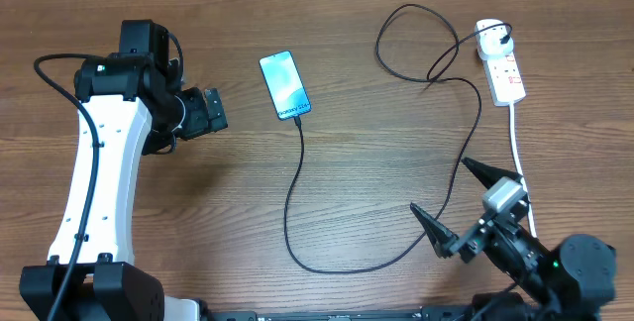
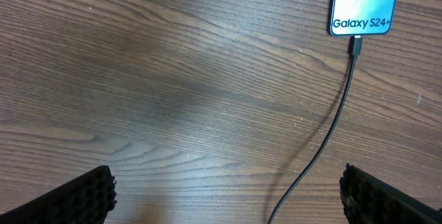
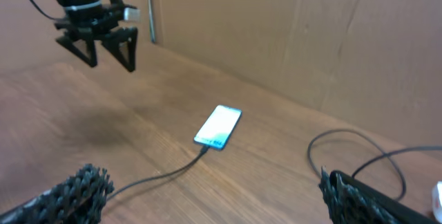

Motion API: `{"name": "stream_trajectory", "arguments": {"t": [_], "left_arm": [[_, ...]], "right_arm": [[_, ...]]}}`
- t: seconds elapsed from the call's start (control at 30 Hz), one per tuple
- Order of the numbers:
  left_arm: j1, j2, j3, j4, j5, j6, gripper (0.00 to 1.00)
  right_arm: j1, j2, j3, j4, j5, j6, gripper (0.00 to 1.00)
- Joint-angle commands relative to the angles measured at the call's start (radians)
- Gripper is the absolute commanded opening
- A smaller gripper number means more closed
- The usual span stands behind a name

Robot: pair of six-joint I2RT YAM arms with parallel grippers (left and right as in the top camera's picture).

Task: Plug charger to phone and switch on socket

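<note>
On the phone (image 2: 364, 3): "Galaxy S24+"

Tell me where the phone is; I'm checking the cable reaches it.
Overhead, the phone lies upper-centre on the table, just right of the left end effector, the charger meeting its near edge.

We count one phone (image 1: 285, 85), a Galaxy S24+ by its screen. We count one charger (image 1: 293, 202), a single black cable, and one white adapter (image 1: 489, 36). We count one socket (image 1: 505, 73), a white power strip, with one thick white cord (image 1: 517, 143). We count two grippers, the left gripper (image 1: 214, 110) and the right gripper (image 1: 440, 184), and one wooden table (image 1: 357, 162).
</note>
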Motion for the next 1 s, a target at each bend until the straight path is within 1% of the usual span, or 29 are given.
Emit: {"name": "stream_trajectory", "arguments": {"t": [0.0,0.13,0.33,0.63,0.73,0.97], "left_arm": [[0.006,-0.001,-0.008,-0.002,-0.007,-0.009,1.00],[0.006,-0.001,-0.008,-0.002,-0.007,-0.009,1.00],[0.006,-0.001,-0.008,-0.002,-0.007,-0.009,1.00],[0.006,-0.001,-0.008,-0.002,-0.007,-0.009,1.00],[0.006,-0.001,-0.008,-0.002,-0.007,-0.009,1.00],[0.006,-0.001,-0.008,-0.002,-0.007,-0.009,0.99]], "right_arm": [[0.004,-0.023,-0.095,0.102,0.010,-0.003,1.00],[0.004,-0.052,-0.199,0.242,0.010,-0.003,1.00],[0.004,-0.136,-0.306,0.322,0.020,0.004,1.00],[0.004,-0.227,-0.370,0.343,0.082,0.009,1.00],[0.004,-0.247,-0.375,0.343,0.116,0.065,1.00],[0.004,-0.270,-0.388,0.344,0.154,0.069,1.00]]}}
